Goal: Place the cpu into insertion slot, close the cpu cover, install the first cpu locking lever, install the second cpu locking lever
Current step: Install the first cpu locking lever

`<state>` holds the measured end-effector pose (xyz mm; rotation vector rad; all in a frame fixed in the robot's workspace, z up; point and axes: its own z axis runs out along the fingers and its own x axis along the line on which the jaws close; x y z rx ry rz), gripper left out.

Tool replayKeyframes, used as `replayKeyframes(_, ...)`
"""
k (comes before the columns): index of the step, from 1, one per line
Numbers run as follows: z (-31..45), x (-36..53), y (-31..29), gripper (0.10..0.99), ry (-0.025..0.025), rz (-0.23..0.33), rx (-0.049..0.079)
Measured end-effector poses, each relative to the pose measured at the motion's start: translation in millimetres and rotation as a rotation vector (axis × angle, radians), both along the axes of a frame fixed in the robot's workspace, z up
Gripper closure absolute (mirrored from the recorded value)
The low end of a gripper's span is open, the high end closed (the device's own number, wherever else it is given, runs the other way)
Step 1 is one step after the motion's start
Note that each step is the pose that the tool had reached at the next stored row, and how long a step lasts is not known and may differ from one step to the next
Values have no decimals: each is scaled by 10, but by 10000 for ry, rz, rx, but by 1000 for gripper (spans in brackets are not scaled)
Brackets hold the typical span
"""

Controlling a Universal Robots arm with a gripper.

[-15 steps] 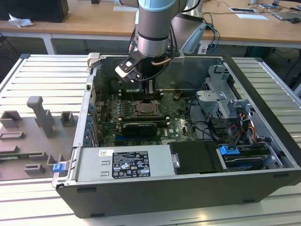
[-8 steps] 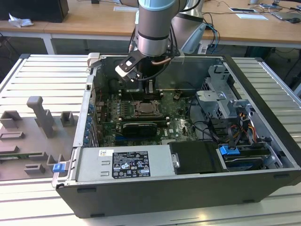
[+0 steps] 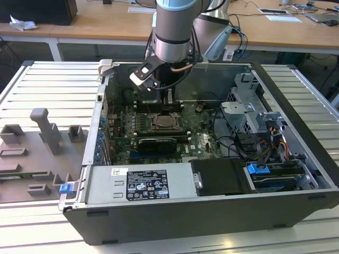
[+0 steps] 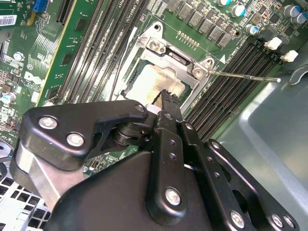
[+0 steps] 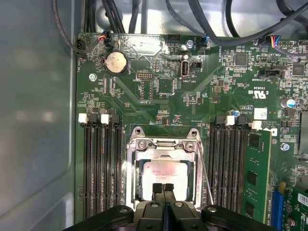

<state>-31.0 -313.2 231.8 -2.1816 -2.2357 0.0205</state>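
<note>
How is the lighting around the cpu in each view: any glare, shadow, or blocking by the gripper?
First wrist view: even light, the cpu pale with a mild sheen, the gripper hiding one edge. Second wrist view: the cpu glares bright, the gripper's black body covers part of it, and the case wall reflects pale light. Exterior view: the motherboard under the arm sits dim.

**Grey Arm, Black Pincer**

The arm (image 3: 172, 26) is a stout silver-grey cylinder with a pale blue band at its upper end. A coppery cable (image 3: 183, 67) loops beneath its lower rim, and a small white-and-black camera block (image 3: 144, 75) juts from the wrist. The pincer (image 5: 162, 188) is matte black, built of flat, rounded linkage bars (image 4: 166, 159) pinned with bright silvery screws (image 4: 173, 196). A brushed metal plate (image 4: 31, 173) shows behind one bar. Its fingertips (image 4: 171, 101) are narrow and finely ribbed.
</note>
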Motion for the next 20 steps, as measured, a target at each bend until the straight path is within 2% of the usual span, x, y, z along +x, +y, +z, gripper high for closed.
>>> replayKeyframes(12,41,0,0,980,1,0,1)
replayKeyframes(20,212,0,0,980,0,0,1)
